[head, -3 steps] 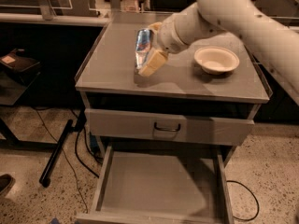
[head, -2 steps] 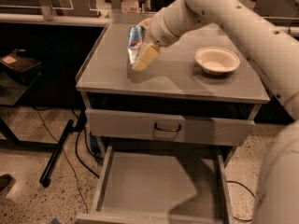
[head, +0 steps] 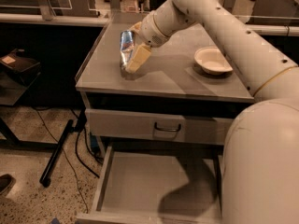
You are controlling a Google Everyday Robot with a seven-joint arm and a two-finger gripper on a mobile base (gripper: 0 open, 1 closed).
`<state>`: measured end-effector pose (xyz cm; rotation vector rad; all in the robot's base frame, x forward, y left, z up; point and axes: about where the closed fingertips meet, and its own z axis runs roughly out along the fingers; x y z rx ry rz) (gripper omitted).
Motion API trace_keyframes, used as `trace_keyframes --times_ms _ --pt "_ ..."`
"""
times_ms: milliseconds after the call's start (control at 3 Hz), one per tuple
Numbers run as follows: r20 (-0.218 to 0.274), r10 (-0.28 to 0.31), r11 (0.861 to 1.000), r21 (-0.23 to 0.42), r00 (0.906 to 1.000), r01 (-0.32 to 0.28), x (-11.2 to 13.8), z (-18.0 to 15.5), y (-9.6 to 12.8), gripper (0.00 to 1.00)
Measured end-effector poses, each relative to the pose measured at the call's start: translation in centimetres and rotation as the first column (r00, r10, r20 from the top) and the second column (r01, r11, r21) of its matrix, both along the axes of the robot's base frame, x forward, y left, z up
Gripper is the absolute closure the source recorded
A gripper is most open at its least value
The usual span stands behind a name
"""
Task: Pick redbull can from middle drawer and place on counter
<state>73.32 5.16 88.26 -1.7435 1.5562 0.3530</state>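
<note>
The redbull can [head: 125, 48], blue and silver, stands upright at the left part of the counter [head: 173, 78], its base at or just above the grey top. My gripper [head: 132, 55] is shut on the can, with a cream finger [head: 139, 58] against its right side. The white arm reaches in from the right over the counter. The middle drawer [head: 154, 183] is pulled open below, its grey floor bare, with the arm's shadow on it.
A white bowl [head: 212, 59] sits on the counter's right part. A closed drawer front with a dark loop handle [head: 167, 126] lies above the open drawer. Black cables and a stand leg [head: 56, 153] lie on the speckled floor at left.
The gripper has carried the can leftward and lower, toward the left part of the counter. The bowl and the drawer have not moved.
</note>
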Motion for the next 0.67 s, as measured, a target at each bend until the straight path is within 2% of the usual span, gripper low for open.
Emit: trace_keyframes --times_ms 667 --pt "-0.072 0.068 0.997 0.053 0.9951 -0.064 0.4 -2.7 2.1 1.00"
